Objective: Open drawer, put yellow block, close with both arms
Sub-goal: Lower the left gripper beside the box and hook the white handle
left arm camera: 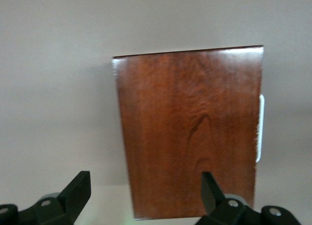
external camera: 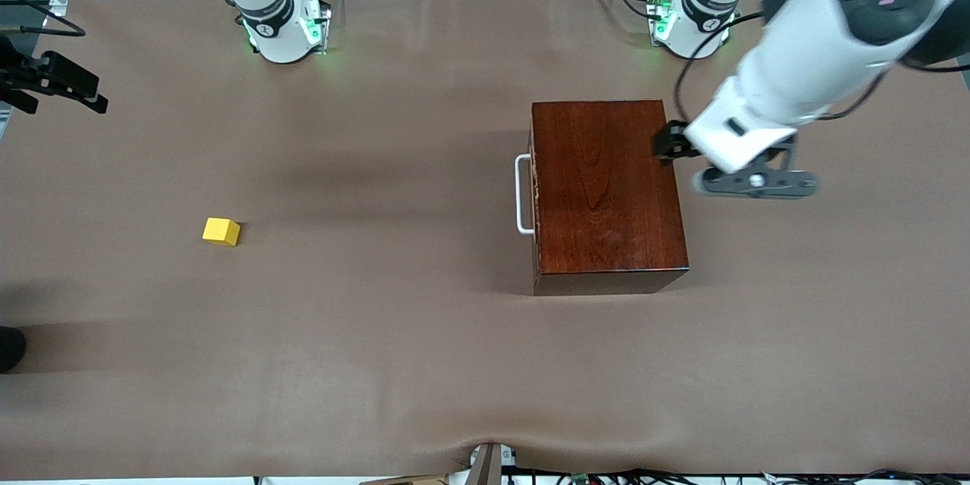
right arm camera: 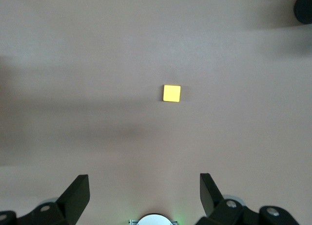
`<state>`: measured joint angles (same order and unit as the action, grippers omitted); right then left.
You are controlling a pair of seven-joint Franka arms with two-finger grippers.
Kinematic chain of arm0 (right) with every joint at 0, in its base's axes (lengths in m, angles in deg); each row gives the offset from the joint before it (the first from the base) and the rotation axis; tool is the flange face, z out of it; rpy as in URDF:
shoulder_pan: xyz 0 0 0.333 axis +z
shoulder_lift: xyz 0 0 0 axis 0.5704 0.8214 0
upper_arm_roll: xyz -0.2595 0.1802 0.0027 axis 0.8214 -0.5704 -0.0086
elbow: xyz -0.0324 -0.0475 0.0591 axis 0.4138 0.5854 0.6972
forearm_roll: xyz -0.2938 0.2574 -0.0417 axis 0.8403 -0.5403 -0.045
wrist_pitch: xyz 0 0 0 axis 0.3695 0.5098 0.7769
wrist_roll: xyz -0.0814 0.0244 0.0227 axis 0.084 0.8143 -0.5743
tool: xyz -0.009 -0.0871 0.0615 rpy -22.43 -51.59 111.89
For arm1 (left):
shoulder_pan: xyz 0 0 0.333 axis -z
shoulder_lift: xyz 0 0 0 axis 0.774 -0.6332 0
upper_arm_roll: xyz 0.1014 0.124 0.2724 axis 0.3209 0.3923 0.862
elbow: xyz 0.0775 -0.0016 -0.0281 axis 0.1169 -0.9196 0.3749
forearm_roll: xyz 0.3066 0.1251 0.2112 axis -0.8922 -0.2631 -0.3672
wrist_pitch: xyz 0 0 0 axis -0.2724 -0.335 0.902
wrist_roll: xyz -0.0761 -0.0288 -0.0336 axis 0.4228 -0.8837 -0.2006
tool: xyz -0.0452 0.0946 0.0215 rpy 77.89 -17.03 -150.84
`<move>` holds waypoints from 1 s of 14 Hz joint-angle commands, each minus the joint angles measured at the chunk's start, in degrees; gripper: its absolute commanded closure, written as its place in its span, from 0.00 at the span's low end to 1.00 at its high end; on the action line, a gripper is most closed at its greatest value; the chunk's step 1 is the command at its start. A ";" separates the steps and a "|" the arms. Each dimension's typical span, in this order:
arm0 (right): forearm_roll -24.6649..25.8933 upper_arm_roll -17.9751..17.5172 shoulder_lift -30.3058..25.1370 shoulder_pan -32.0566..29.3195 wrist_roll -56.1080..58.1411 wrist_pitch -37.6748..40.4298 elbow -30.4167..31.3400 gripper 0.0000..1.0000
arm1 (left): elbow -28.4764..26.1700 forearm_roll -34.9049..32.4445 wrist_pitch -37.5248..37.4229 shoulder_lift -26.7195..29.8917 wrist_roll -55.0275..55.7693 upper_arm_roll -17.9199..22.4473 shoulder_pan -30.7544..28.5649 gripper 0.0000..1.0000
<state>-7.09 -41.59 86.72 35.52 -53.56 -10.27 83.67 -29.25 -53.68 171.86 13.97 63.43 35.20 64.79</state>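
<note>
The dark mahogany box (external camera: 606, 189) stands toward the left arm's end of the table. Its drawer is pushed in, with the white bar handle (external camera: 523, 193) facing the right arm's end. My left gripper (external camera: 671, 142) hangs open and empty over the box's edge away from the handle. In the left wrist view the box top (left arm camera: 190, 132) and handle (left arm camera: 261, 127) lie under the left gripper (left arm camera: 145, 191). The yellow block (external camera: 221, 231) sits alone on the table toward the right arm's end. My right gripper (right arm camera: 145, 191) is open, high above the table, with the yellow block (right arm camera: 171, 93) below it.
My right gripper juts in at the front view's edge toward the right arm's end. A dark round object (external camera: 9, 348) sits at the same edge, nearer the front camera. The arm bases (external camera: 284, 23) (external camera: 689, 23) glow green. Brown mat (external camera: 394, 333) covers the table.
</note>
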 commanded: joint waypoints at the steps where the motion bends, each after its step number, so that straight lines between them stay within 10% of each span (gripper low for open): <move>1: -0.14 -0.24 0.51 -0.48 0.44 0.37 -1.24 0.00 | 4.27 -1.57 1.60 -4.16 4.26 0.56 4.36 0.00; 14: -0.58 -0.15 0.51 -0.57 0.44 0.37 -1.24 0.00 | 14.04 -3.50 13.46 -20.25 22.46 11.28 28.27 0.00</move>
<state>-7.14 -41.54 86.72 35.52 -53.56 -10.28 83.62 -18.00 -56.04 183.93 -3.05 85.46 45.45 91.43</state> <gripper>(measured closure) 0.000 0.000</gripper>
